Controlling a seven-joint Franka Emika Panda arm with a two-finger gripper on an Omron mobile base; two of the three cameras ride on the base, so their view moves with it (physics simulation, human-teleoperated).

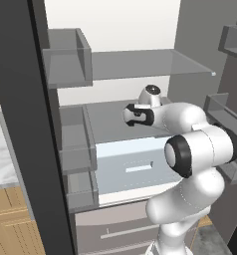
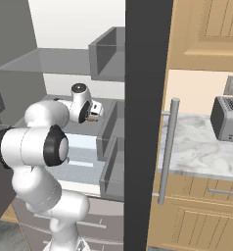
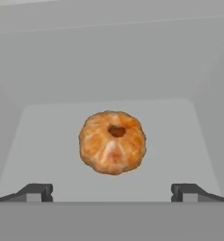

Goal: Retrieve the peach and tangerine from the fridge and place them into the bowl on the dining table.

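The tangerine (image 3: 112, 142), a plain orange fruit with a dark stem dimple facing me, lies on a grey shelf of the open fridge (image 1: 140, 64). My gripper (image 3: 112, 193) is open, and the fruit sits just ahead of the gap between its fingertips (image 3: 38, 192), untouched. In the right base view the hand (image 2: 91, 112) reaches into the middle shelf, with a speck of the tangerine (image 2: 92, 118) beside it. The left base view shows the arm bent over the pale blue drawer (image 1: 135, 167). The peach, the bowl and the dining table are out of view.
The fridge's dark door edges (image 1: 21, 124) (image 2: 143, 122) stand close on both sides, with grey door bins (image 1: 65, 64) and a bar handle (image 2: 167, 152). A glass shelf hangs above the hand. A marble counter (image 2: 201, 152) with a toaster (image 2: 228, 120) lies to the right.
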